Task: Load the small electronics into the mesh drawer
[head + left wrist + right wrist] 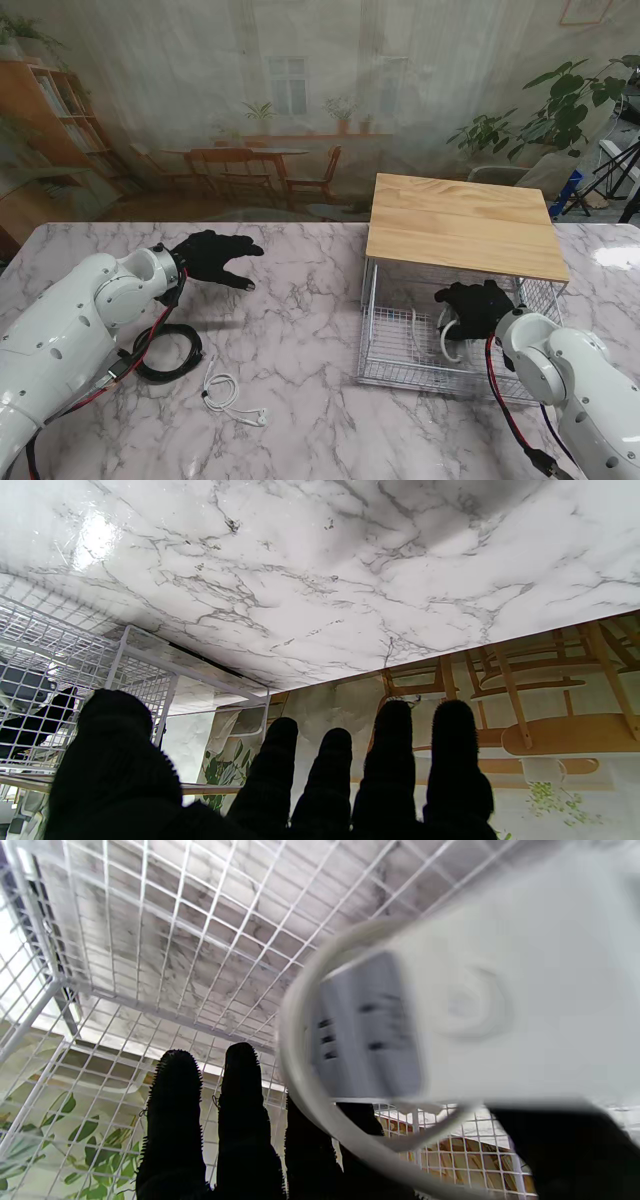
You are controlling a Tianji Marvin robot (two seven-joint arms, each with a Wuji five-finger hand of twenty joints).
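The white mesh drawer (pixel 385 345) stands pulled out toward me from under a wood-topped wire rack (pixel 460 225). My right hand (pixel 478 305) is inside the drawer, part open around a white power strip (pixel 480 1005) with a grey socket face; its white cord (pixel 448 345) loops under the hand. Another white cable (pixel 415 330) lies on the drawer floor. On the table at my left lie a coiled black cable (pixel 172 355) and a white earphone cable (pixel 225 392). My left hand (pixel 215 258) hovers open farther away, fingers (pixel 390 760) spread, holding nothing.
The wooden rack top overhangs the back of the drawer. Bare marble table (pixel 300 320) lies between the two hands. The drawer's wire wall (pixel 140 670) shows in the left wrist view. A painted backdrop (pixel 280 100) stands behind the table's far edge.
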